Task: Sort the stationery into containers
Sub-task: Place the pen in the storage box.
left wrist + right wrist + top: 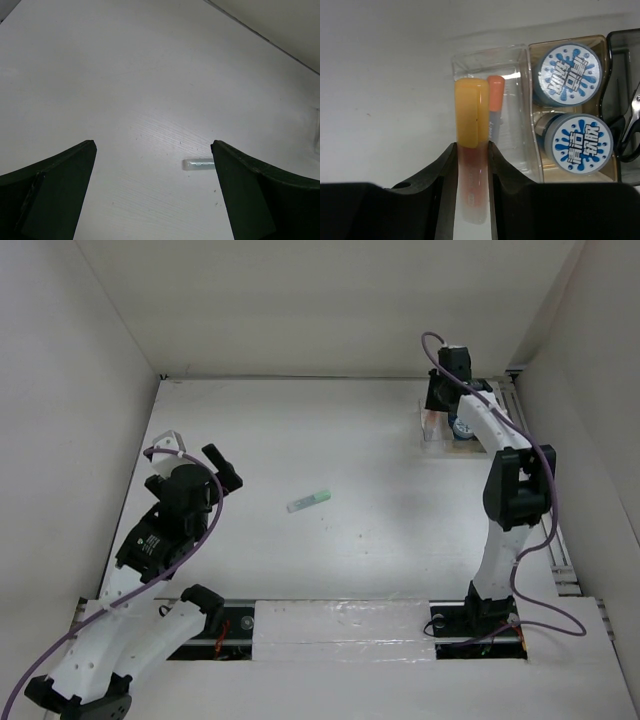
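My right gripper (471, 146) is shut on a pale marker with a yellow-orange cap (471, 112) and holds it over the clear end compartment of the organiser (520, 55). A second orange-ended marker (495, 107) lies in that compartment. Two blue-and-white tubs (568, 74) (580, 143) sit in the tan middle section. The black-handled scissors (626, 125) are in the dark grey end section. A green-ended marker (309, 501) lies on the table mid-centre, and it also shows in the left wrist view (198, 164). My left gripper (153, 145) is open and empty, short of that marker.
The organiser (437, 432) stands at the far right of the table, near the right wall, under my right gripper (441, 402). My left gripper (222, 466) is at the left side. White walls enclose the table on three sides.
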